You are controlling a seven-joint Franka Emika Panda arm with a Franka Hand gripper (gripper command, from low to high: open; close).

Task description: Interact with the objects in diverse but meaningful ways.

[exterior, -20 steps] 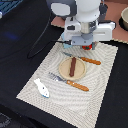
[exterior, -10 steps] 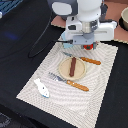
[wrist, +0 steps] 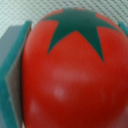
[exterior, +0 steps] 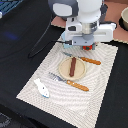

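The red tomato-like ball (wrist: 70, 75), with a dark green star on top, fills the wrist view. My gripper's teal finger pad touches its side. In the exterior view my gripper (exterior: 87, 47) hangs low over the far edge of the placemat, and a bit of red shows right under it. Its fingers are hidden there, but they are closed on the ball. The dark brown sausage stick (exterior: 73, 66) lies on the round tan plate (exterior: 62, 71). The white-and-blue fish piece (exterior: 42, 88) lies on the mat's near corner, at the exterior view's left.
A wooden-handled fork (exterior: 70, 82) lies in front of the plate and a wooden-handled knife (exterior: 85, 59) behind it, all on a striped placemat (exterior: 95, 95) over a black table. A bowl (exterior: 124, 17) stands at the far right.
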